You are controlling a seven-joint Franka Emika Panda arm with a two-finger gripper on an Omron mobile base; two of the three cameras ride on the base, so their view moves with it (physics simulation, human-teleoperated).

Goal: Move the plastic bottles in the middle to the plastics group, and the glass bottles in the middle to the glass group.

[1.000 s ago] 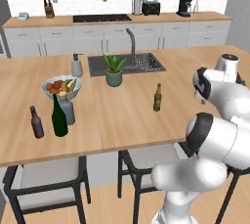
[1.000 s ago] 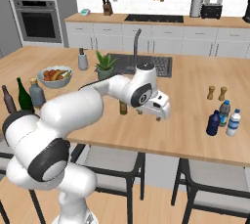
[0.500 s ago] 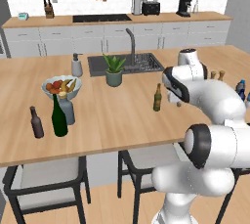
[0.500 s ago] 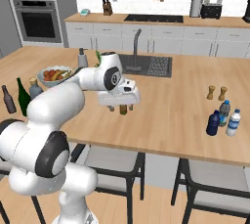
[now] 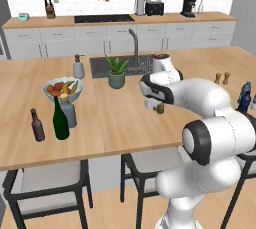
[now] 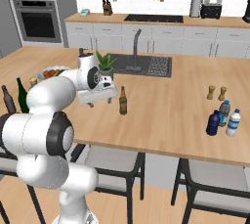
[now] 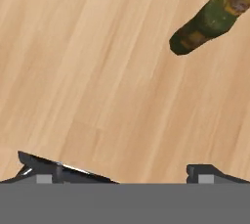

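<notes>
1. The wooden worktop (image 5: 115, 123) carries every bottle, and the sink (image 5: 122, 64) set into its far side serves as the landmark.
2. A potted plant (image 5: 116, 71) stands just in front of the sink.
3. The fruit bowl (image 5: 63, 88) sits left of the sink, nearer the camera.
4. The green wine bottle (image 5: 61, 120) stands upright in front of the bowl, touching or just beside a grey-blue flask (image 5: 69, 113).
5. A dark brown bottle (image 5: 36, 125) stands left of the wine bottle.
6. The gripper (image 5: 152, 104) hangs in front of the sink, just beside the beer bottle (image 5: 160, 108); its jaws are hidden.
7. The navy-blue bottle (image 5: 244, 98) stands far right of the sink.
</notes>
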